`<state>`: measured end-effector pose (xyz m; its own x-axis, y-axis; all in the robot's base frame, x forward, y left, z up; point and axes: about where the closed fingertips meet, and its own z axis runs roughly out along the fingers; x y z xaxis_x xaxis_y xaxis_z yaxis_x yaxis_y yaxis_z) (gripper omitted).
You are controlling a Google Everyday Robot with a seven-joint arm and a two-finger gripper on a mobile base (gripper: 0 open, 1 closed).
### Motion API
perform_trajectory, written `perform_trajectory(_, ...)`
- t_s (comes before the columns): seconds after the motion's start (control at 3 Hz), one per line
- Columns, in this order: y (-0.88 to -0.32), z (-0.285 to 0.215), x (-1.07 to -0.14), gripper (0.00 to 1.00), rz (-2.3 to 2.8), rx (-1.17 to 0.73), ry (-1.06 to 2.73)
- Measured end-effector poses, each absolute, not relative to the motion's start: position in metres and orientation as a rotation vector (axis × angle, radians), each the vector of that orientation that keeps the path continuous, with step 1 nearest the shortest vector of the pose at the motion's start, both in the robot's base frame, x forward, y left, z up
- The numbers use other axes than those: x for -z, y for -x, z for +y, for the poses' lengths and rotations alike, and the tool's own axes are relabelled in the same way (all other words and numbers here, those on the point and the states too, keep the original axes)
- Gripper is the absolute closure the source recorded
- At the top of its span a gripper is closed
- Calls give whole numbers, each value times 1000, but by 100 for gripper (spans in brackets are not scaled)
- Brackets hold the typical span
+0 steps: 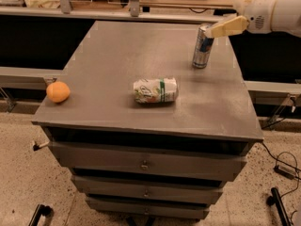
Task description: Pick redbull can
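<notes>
The redbull can (202,47), slim, silver and blue, stands upright at the far right of the grey cabinet top (131,51). My gripper (210,31) reaches in from the right on a white arm (275,14). Its pale yellow tip is level with the can's top and overlaps its upper right edge in the picture. I cannot tell whether it touches the can.
A wider white can with a green band (155,90) lies on its side mid-table. An orange (58,92) sits at the front left corner. Drawers (145,164) are below the top. A black gap and shelves run behind. Cables lie on the floor at right (282,168).
</notes>
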<state>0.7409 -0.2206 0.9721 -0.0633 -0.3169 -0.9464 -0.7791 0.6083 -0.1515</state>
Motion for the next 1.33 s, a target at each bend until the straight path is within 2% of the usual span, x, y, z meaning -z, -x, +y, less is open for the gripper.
perform_trajectory(0.67, -738, -202, -921, 0, 1751, -589, 945)
perform_trajectory(1.33, -739, -186, -913, 0, 1736, -636, 984)
